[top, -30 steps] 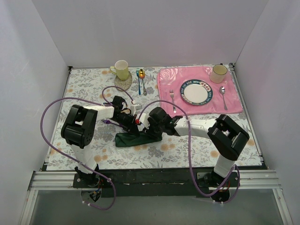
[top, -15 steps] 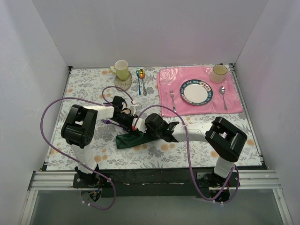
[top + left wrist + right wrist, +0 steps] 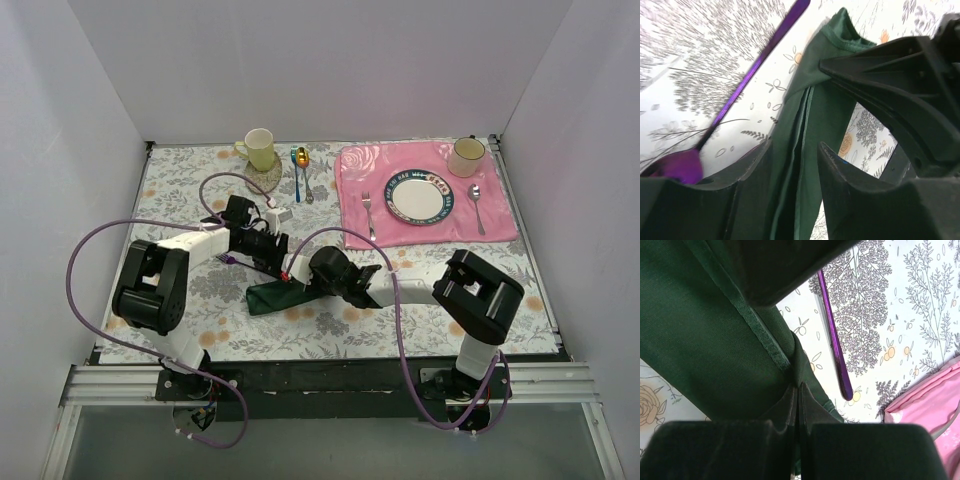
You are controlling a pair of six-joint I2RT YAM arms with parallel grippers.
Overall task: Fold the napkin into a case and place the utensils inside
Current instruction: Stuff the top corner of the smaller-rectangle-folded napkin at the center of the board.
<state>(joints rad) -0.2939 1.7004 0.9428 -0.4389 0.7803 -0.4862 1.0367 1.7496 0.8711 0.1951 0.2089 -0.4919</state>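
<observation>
The dark green cloth napkin (image 3: 264, 300) lies folded into a long, thin strip on the white counter (image 3: 180, 185) with grey leaves and orange flowers printed on it. It sits a little way in front of the two arm bases.

The right fingers (image 3: 797, 402) come at the napkin from its right side. They are pressed together and pinch a fold of the napkin at its edge.

The left fingers (image 3: 272, 259) hang over the middle of the napkin. They are spread apart, and the napkin runs between them. I cannot tell if they touch it.

A slim shiny purple metal spoon (image 3: 747, 82) lies flat on the counter just beside the napkin, on its left. The round end of the purple spoon is half hidden, so it may not be a spoon.

Far behind the napkin and to its right lies a pink placemat (image 3: 500, 220) with roses. On it are a round plate (image 3: 420, 198) with a blue rim, a silver fork (image 3: 369, 214), a silver spoon (image 3: 477, 206) and a cream cup (image 3: 466, 156).

Straight behind the napkin, well apart from it, lie a blue spoon (image 3: 297, 182) and a gold spoon (image 3: 303, 157). A yellow cup (image 3: 260, 149) stands next to them.
</observation>
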